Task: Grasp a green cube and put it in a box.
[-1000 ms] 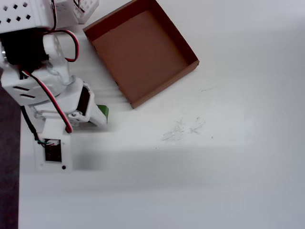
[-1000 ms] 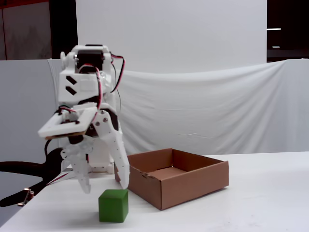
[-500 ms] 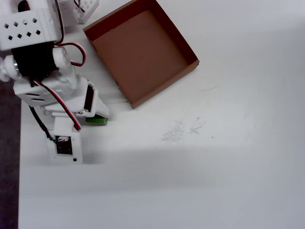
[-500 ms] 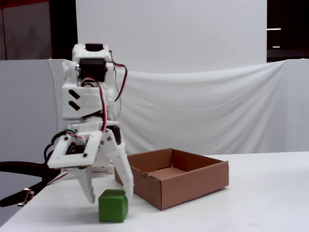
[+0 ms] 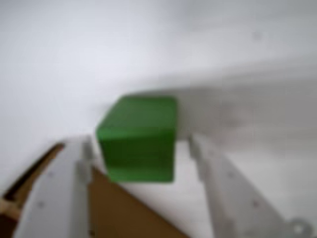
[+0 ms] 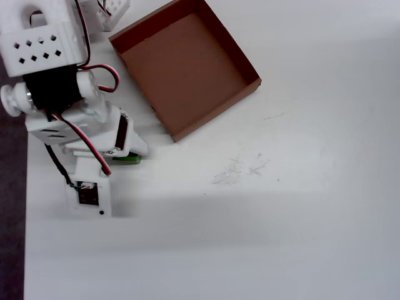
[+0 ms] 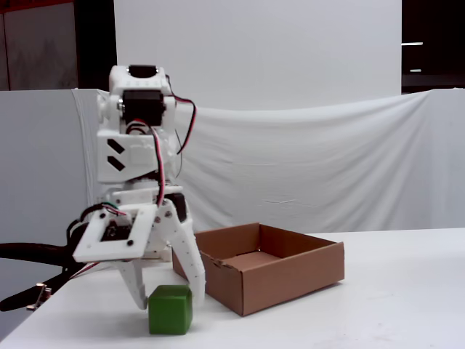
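The white bench [image 6: 281, 237] fills nearly all of the overhead view, bare but for a few faint scuffs near its middle. The box [image 6: 132, 39] sits in the upper centre of that view, turned cornerwise, empty, its floor flat and brown; in the fixed view it stands at lower centre [image 7: 305, 276], just right of the arm. The arm [image 6: 59, 94] takes up the upper left of the overhead view and the left of the fixed view, bent down over the bench. Its hand [image 7: 166, 287] hangs low with the fingers spread, one on each side of the cube and holding nothing; the wrist view shows a sliver of daylight between each finger and the cube's sides, though the blur makes it hard to say whether the left one touches. The cube [image 7: 170, 310] rests on the bench at the lower left of the fixed view, just left of the box's near corner and apart from it; in the overhead view only a green edge [image 6: 127, 159] shows under the hand, and in the wrist view it sits mid-frame [image 5: 138, 139] between the fingers. It looks solid, stiff and light, with smooth faces that may slip a little, so a square pinch across two opposite flat faces, low on the sides rather than on the rounded edges, seems the safest hold.
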